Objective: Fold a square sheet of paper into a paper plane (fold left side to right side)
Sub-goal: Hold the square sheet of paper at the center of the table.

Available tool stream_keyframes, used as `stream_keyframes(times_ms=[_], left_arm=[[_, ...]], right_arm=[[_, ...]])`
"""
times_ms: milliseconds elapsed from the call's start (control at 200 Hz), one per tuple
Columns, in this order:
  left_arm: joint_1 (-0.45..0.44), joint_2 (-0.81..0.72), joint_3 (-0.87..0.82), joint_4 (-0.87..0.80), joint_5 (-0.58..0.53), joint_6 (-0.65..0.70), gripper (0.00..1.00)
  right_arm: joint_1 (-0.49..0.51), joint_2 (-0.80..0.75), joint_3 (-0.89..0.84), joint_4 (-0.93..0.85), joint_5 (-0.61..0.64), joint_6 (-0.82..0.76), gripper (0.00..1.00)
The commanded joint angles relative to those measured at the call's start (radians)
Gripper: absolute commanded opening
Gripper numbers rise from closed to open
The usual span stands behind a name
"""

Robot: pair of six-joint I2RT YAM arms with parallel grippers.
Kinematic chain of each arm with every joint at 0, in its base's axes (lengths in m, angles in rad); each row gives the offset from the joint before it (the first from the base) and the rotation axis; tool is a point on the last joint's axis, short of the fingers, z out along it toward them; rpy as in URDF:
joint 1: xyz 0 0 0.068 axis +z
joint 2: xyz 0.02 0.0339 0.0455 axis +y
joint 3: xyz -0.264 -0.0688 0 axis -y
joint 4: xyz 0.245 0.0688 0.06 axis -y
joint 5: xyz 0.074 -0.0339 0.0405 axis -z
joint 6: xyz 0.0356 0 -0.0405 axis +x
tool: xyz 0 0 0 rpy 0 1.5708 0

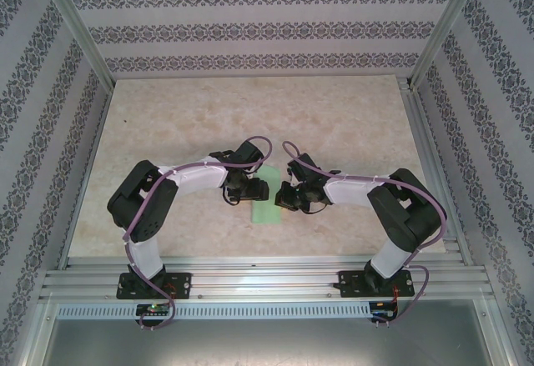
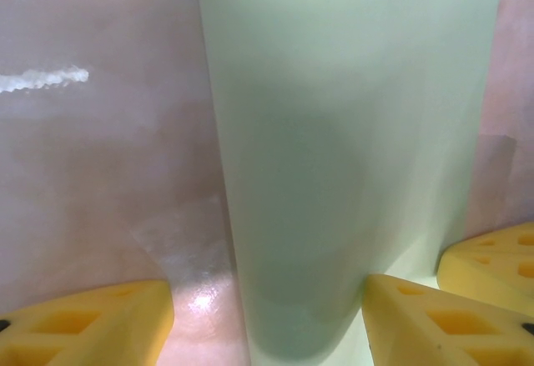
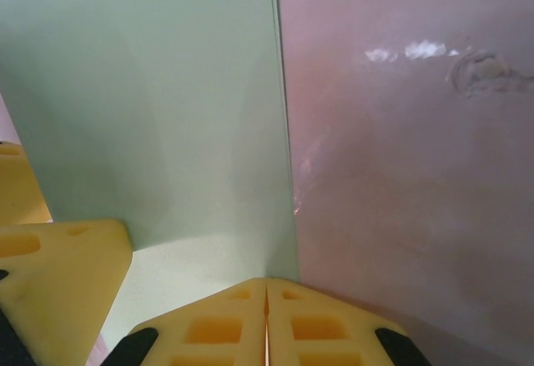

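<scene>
The mint-green square sheet of paper (image 1: 265, 205) lies mid-table as a narrow strip, its left half bent over onto the right. In the left wrist view the paper (image 2: 350, 132) shows a rounded, uncreased bend along its left side. My left gripper (image 2: 263, 333) is open, its yellow fingers (image 2: 83, 324) set wide either side of that bend. My right gripper (image 3: 267, 287) is shut on the sheet (image 3: 150, 91) near its right edge, fingertips pressed together. From above, the left gripper (image 1: 250, 189) and right gripper (image 1: 288, 198) flank the strip. No dart shape shows.
The pale marbled tabletop (image 1: 250, 116) spreads around the paper. Patterned walls and aluminium frame rails (image 1: 250, 278) enclose the table. One yellow finger of the other arm (image 2: 501, 262) sits close at the right of the left wrist view.
</scene>
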Motion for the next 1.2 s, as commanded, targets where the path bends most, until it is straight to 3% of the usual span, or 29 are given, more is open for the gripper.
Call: stream_keyframes(times_ms=[0,330,580,734,1194], left_arm=[[-0.012,0.042,-0.031,0.176,0.092,0.044,0.65],[0.046,-0.132,-0.028,0.115,0.102,0.065,0.68],[0.047,-0.172,-0.043,0.113,0.096,0.058,0.47],[0.047,-0.134,-0.058,0.211,0.209,0.027,0.34],[0.047,-0.041,-0.056,0.177,0.139,0.075,0.25]], right_arm=[[0.016,0.044,-0.010,-0.066,0.043,-0.025,0.08],[0.022,0.053,-0.011,-0.080,0.053,-0.031,0.08],[0.024,0.058,-0.004,-0.084,0.056,-0.031,0.08],[0.027,0.059,-0.005,-0.087,0.059,-0.031,0.08],[0.029,0.063,-0.003,-0.100,0.067,-0.034,0.08]])
